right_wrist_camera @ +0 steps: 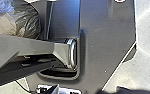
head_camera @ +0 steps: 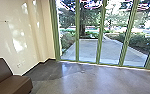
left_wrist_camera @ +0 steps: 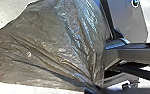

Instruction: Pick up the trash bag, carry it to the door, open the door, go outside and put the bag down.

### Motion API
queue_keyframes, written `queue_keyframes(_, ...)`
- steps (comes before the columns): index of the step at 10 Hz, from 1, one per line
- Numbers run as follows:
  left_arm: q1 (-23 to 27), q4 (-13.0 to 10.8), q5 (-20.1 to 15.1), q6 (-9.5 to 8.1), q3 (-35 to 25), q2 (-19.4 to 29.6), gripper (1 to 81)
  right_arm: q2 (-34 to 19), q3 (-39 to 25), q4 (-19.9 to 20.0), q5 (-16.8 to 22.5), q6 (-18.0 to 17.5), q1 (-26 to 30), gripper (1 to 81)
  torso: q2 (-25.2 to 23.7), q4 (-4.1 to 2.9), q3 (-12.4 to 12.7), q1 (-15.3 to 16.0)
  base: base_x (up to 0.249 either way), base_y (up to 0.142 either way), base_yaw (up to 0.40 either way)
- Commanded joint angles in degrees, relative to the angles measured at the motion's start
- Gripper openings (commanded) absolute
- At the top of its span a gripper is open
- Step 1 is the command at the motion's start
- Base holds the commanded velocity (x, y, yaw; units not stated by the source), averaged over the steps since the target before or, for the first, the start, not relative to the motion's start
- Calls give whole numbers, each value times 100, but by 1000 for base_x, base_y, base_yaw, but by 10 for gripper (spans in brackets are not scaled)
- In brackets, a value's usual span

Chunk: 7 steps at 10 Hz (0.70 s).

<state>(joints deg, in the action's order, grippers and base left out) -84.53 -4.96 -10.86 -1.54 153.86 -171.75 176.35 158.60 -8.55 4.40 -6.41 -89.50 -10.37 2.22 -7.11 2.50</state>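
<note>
Green-framed glass panels [head_camera: 100,35], standing closed in the head view, look out on a paved path; which of them is the door I cannot tell. In the left wrist view the dark, shiny trash bag [left_wrist_camera: 48,42] hangs with its folds drawn together to a narrow neck. My left gripper [left_wrist_camera: 92,90] is shut on that gathered neck. Part of the same bag [right_wrist_camera: 28,21] shows in the right wrist view, beyond the jointed bar and beside the robot's base. How my right gripper stands I cannot tell.
A brown seat [head_camera: 12,83] stands at the near left, by a cream wall [head_camera: 18,37]. A dark patch shows on the floor in front of the glass at the left. Outside, bushes [head_camera: 67,40] border the paving [head_camera: 87,50].
</note>
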Motion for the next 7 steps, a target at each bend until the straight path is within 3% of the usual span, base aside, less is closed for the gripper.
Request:
queue_keyframes(1, 310, -40, -372, 22, -5, 0, 10, 43, -32, 46, 342, 44, 253, 811, 0, 0, 0, 0, 0, 0, -320)
queue_keyframes(7, 309, -40, -364, 13, -5, -9, 10, 43, -41, 46, 342, 44, 271, 811, 0, 0, 0, 0, 0, 0, -320)
